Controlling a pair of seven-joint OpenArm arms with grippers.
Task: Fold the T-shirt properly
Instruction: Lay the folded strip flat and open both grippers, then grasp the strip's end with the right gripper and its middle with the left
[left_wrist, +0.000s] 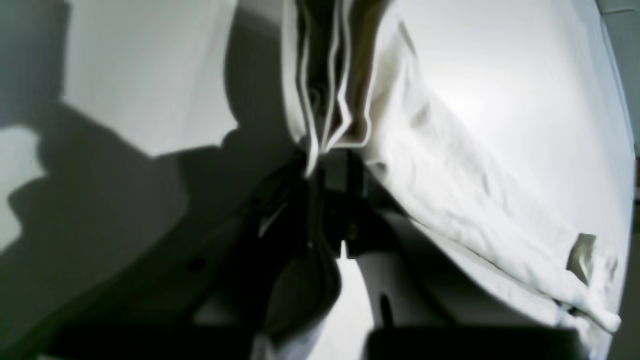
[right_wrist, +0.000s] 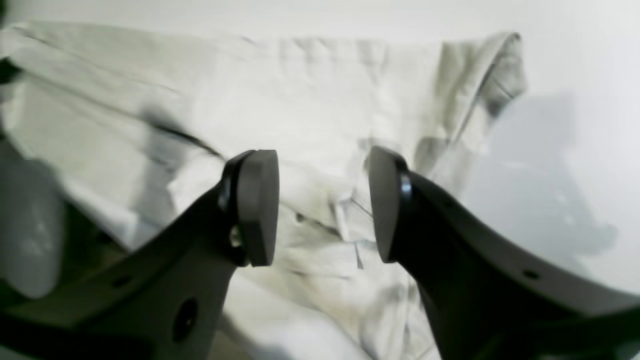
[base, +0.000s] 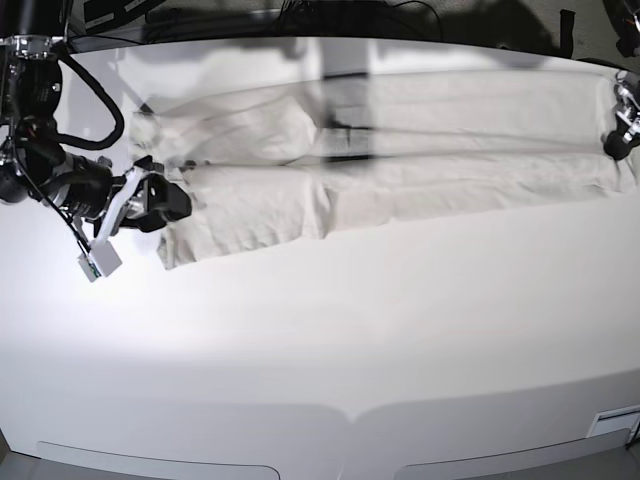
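**A:** What is your left wrist camera giving you?

**B:** My left gripper (left_wrist: 327, 150) is pinching the T-shirt (left_wrist: 480, 165) by an edge; I am seeing several stacked fabric layers running straight into the closed jaws. The cloth is stretching away up and to the right of the fingers, with the white tabletop (left_wrist: 145, 80) lying bare on the other side.

**A:** And the right wrist?

**B:** My right gripper (right_wrist: 323, 205) is hanging with its two pads parted and nothing between them. The T-shirt (right_wrist: 310, 100) is lying straight ahead of and below the gap, wrinkled, with a folded corner off to the upper right. I am judging the pads are well above the fabric, not yet on it.

**A:** What is the base view telling you about the layout?

**B:** The T-shirt (base: 400, 150) is lying as a long band across the far part of the tabletop (base: 330, 340), its long axis running side to side. My right gripper (base: 165, 203) is sitting at one short end, my left gripper (base: 622, 130) at the other. So each hand is nearest its own end, and the next fold, I reckon, is turning on bringing one end along that axis toward the other.
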